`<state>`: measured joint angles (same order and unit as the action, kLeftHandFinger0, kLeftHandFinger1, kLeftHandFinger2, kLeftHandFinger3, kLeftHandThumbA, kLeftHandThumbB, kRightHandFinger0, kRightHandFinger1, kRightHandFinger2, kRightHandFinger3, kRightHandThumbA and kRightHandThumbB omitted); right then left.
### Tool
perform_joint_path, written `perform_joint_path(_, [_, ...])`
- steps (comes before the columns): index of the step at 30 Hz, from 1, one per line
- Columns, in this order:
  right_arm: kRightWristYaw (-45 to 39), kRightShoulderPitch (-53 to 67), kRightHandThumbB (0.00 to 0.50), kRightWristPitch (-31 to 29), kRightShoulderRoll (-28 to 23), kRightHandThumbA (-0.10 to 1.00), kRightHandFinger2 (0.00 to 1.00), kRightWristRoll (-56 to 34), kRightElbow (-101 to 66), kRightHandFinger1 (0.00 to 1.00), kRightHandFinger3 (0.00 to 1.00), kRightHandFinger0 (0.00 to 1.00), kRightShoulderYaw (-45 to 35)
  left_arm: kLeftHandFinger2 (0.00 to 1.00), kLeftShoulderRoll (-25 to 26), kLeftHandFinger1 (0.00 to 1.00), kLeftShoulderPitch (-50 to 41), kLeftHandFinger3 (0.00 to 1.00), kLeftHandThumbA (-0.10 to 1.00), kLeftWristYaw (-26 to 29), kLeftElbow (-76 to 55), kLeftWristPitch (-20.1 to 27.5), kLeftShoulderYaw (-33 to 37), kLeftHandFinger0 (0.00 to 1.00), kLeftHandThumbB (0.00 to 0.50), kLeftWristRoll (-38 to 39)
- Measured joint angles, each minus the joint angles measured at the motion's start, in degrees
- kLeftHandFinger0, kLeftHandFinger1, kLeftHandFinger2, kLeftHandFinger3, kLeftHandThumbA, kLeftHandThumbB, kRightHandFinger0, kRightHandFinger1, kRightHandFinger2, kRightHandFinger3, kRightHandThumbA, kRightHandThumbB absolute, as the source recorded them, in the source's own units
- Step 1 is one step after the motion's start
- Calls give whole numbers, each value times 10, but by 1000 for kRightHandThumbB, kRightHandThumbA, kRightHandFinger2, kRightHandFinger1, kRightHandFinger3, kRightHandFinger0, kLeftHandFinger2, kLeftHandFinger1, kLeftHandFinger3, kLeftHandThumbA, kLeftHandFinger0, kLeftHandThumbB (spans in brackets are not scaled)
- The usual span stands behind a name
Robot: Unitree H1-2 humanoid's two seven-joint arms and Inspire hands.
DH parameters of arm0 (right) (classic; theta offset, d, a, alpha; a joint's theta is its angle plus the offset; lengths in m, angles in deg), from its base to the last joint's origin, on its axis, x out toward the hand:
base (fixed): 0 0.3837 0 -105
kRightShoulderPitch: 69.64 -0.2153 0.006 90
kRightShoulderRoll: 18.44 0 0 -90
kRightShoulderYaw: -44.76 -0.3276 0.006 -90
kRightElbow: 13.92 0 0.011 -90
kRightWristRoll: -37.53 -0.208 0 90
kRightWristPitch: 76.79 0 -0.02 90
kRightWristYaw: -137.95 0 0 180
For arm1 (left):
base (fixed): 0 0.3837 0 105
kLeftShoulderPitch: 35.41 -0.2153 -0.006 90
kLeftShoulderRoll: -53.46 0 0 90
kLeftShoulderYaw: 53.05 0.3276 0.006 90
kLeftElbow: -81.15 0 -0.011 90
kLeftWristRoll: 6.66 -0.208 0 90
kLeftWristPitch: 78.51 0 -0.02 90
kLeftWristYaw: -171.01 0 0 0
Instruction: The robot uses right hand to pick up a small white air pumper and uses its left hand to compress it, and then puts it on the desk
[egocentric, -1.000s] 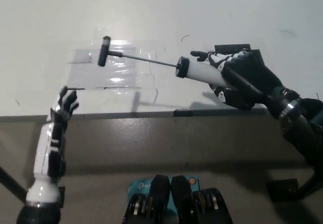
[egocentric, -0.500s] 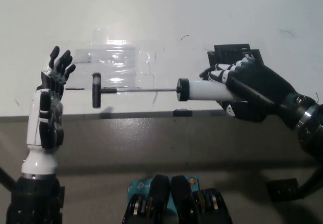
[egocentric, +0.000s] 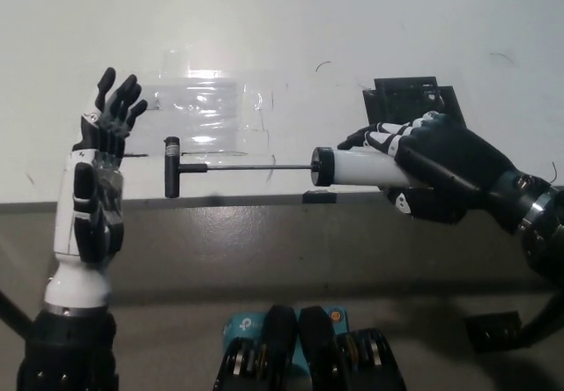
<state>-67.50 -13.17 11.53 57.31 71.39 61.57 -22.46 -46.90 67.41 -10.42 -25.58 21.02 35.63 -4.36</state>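
Head view: right hand (egocentric: 441,166) grips the air pumper (egocentric: 352,165), hiding its rear end; left hand (egocentric: 99,180) spread open, empty.

- You see a white desk (egocentric: 291,21) filling the upper part of the view, its front edge running across the middle.
- You see a sheet of clear plastic (egocentric: 211,109) lying flat on the desk, catching glare.
- You see a flat black plate (egocentric: 407,99) resting on the desk at the right.
- You see a grey floor (egocentric: 264,250) below the desk edge.
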Motion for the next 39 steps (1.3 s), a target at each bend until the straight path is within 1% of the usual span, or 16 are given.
perform_joint_path(1, [-1,0,212,-1,1,-100,814,0,0,429,836,0,0,1000,-1,1000,0,1000,1000,0,0,-1,2,1000,234,-1])
perform_joint_path(6, [-2,0,237,-8,7,-100,795,0,6,418,815,0,0,1000,-13,1000,0,1000,1000,0,4,-2,14,1000,218,-9])
perform_joint_path(8, [-2,0,240,-11,8,-100,788,1,7,416,801,0,0,1000,-18,1000,0,1000,1000,0,9,-1,19,1000,233,-12])
perform_joint_path(12, [-2,0,233,-20,10,-100,783,1,11,420,806,0,-1,1000,-26,1000,0,1000,1000,0,15,0,26,1000,234,-16])
perform_joint_path(16, [-2,0,227,-22,11,-100,814,1,12,467,867,1,-3,1000,-29,1000,1,1000,1000,0,22,1,28,1000,257,-17])
perform_joint_path(23, [-7,0,207,-22,13,-100,800,1,13,471,830,5,-6,1000,-34,1000,0,1000,1000,2,22,0,31,1000,283,-32])
perform_joint_path(25, [-10,0,206,-21,16,-100,793,2,12,468,803,5,-6,1000,-38,1000,0,1000,1000,2,21,0,34,1000,249,-37])
perform_joint_path(28, [-20,0,197,-19,22,-100,828,5,7,486,846,0,-4,1000,-44,1000,0,1000,1000,2,21,0,41,1000,210,-39])
perform_joint_path(29, [-23,-1,195,-18,24,-100,838,6,5,495,867,0,-3,1000,-46,1000,0,1000,1000,2,21,0,42,1000,214,-39])
perform_joint_path(30, [-27,-1,179,-17,28,-100,847,8,1,509,881,0,-1,1000,-48,1000,0,1000,1000,2,21,0,44,1000,245,-40])
perform_joint_path(31, [-32,-2,186,-16,31,-100,837,9,-2,507,886,0,1,1000,-49,1000,0,1000,1000,2,21,-1,48,1000,260,-45])
perform_joint_path(33, [-38,-5,177,-15,38,-100,828,10,-6,510,891,11,3,1000,-49,1000,-1,1000,1000,2,20,-3,53,1000,258,-58])
perform_joint_path(35, [-46,-13,184,-12,48,-100,827,13,-10,508,892,8,6,1000,-49,1000,-3,1000,1000,3,20,-5,61,1000,265,-79])
perform_joint_path(36, [-50,-18,222,-9,53,-100,829,16,-11,503,898,3,7,1000,-50,1000,-4,1000,1000,3,20,-6,64,1000,261,-89])
perform_joint_path(37, [-54,-23,227,-6,58,-100,831,19,-11,502,900,3,7,1000,-50,1000,-4,1000,1000,3,20,-7,70,1000,261,-101])
perform_joint_path(39, [-61,-34,264,-1,68,-100,827,27,-11,435,774,0,10,1000,-52,1000,-6,1000,1000,8,21,-9,80,1000,256,-123])
